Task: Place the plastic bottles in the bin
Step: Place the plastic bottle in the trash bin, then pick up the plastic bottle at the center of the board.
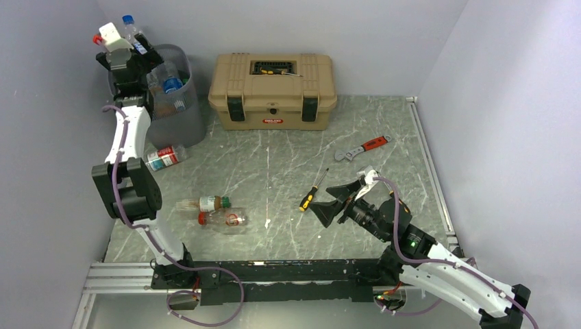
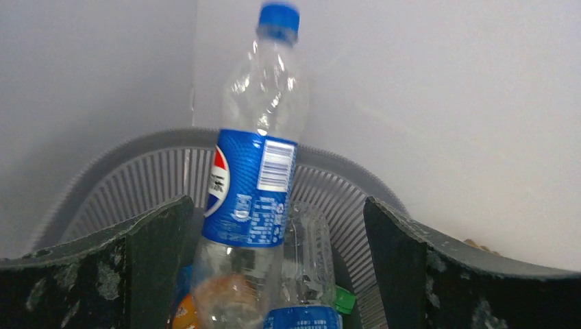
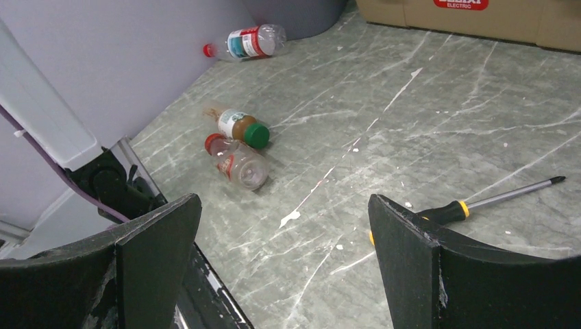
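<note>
Grey marbled surface (image 1: 288, 157), walls tight. My left pincer (image 2: 277, 205) gapes over the bin (image 1: 185, 116), gripping nothing. The Pepsi bottle (image 2: 250, 185) stands inside it, neck above the rim. One clip while retreating and I reckon it topples out. The right pincer (image 3: 284, 205) is spread, empty.

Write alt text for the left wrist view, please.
A clear Pepsi bottle with blue cap and label stands nearly upright inside the wide-open left gripper, apparently touching neither finger. Its base sits inside the grey bin, among other bottles.

Clear Pepsi bottle (image 2: 250, 188) upright, base inside grey bin (image 2: 137, 179); 3 bottles (image 1: 218, 203) outside.
</note>
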Robot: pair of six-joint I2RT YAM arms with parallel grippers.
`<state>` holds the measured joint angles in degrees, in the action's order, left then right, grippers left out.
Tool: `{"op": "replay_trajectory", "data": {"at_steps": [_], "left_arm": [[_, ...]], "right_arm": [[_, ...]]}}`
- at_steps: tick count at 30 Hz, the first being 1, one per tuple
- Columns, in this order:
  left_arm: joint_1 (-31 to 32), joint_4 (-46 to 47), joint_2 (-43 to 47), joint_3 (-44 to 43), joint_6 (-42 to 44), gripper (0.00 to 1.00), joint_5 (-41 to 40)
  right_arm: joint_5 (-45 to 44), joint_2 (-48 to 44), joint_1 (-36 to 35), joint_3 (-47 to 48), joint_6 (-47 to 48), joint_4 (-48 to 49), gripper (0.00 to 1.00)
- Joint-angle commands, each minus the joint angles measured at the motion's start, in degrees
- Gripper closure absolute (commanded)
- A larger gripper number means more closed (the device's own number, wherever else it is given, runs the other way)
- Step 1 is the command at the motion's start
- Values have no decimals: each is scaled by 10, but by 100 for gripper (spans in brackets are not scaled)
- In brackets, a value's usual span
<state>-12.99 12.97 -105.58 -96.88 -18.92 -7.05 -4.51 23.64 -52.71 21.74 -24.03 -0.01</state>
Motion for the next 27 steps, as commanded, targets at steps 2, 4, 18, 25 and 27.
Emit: {"op": "replay_trajectory", "data": {"at_steps": [2, 4, 18, 25, 27], "left_arm": [[31, -3, 126, -7, 48, 0, -61], [48, -4, 163, 11, 59, 1, -81], [101, -283, 468, 169, -73, 1, 78], [103, -432, 566, 289, -50, 1, 115], [103, -432, 594, 340, -72, 1, 119]], "right_arm": [[-9, -5, -2, 19, 4, 16, 4], [-9, -6, -2, 21, 2, 13, 3], [77, 169, -3, 94, -17, 63, 5], [138, 412, -48, 181, 22, 87, 7], [102, 464, -83, 210, 57, 86, 7]]}}
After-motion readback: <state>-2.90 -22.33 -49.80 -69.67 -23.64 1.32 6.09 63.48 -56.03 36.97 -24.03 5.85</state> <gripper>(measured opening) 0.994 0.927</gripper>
